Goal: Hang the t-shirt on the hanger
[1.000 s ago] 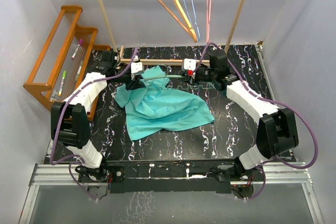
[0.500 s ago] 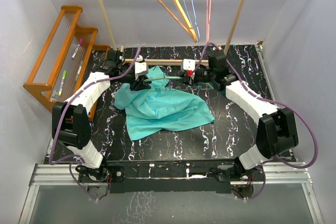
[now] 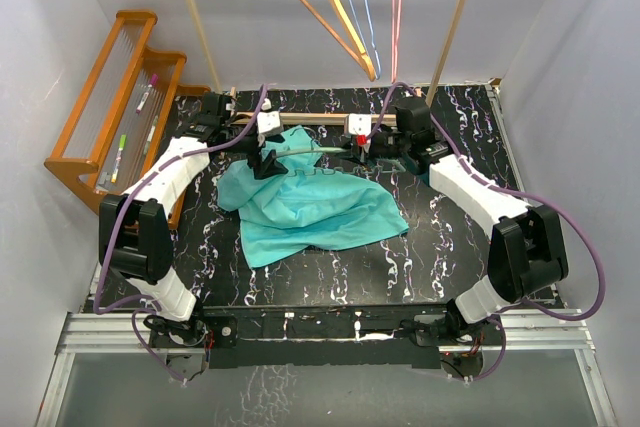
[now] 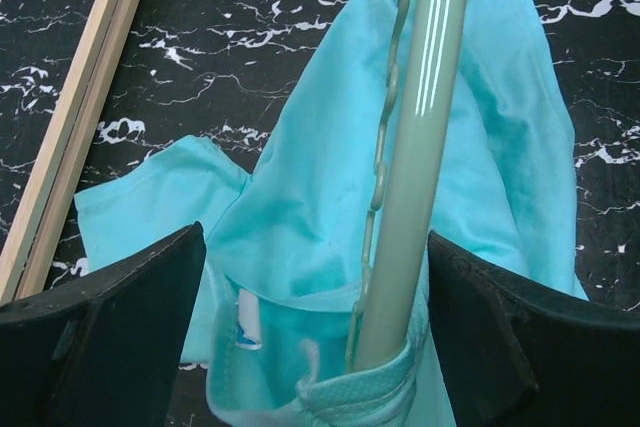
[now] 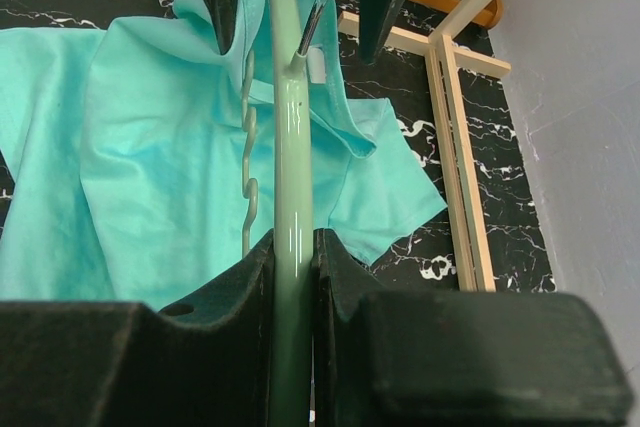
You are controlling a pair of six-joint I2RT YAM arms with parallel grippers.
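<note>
**Right gripper holds the hanger, left gripper stands wide over the collar**

The wooden rail [image 3: 310, 119] lies across the far part of the black marbled table [image 3: 440, 247]. The t-shirt [image 3: 310, 202] lies crumpled on the table on the near side of that rail. Its far edge comes close to the rail and the rest spreads away from it towards the arm bases.

The hanger [image 3: 300, 150] lies roughly parallel to the rail, just on its near side, over the far edge of the shirt and between the two grippers.

The right gripper [image 3: 352, 147] is just near of the rail's right half. In its wrist view the right gripper [image 5: 292, 267] is clamped narrowly on one arm of the hanger [image 5: 285, 137]. That arm runs away from the camera over the t-shirt [image 5: 150, 167] to a metal hook [image 5: 325, 2].

The left gripper [image 3: 265, 159] is just near of the rail's left half. In its wrist view the left gripper [image 4: 312, 247] stands wide, with one of its fingers [image 4: 110, 337] on each side of the hanger [image 4: 415, 147], and neither touches it. The rail [image 4: 70, 127] runs along the left of that view, beside the t-shirt [image 4: 290, 197]. The ribbed collar [image 4: 370, 392] crosses over the hanger bar close to the camera. Beyond the collar the bar is held uncovered above the cloth.
</note>
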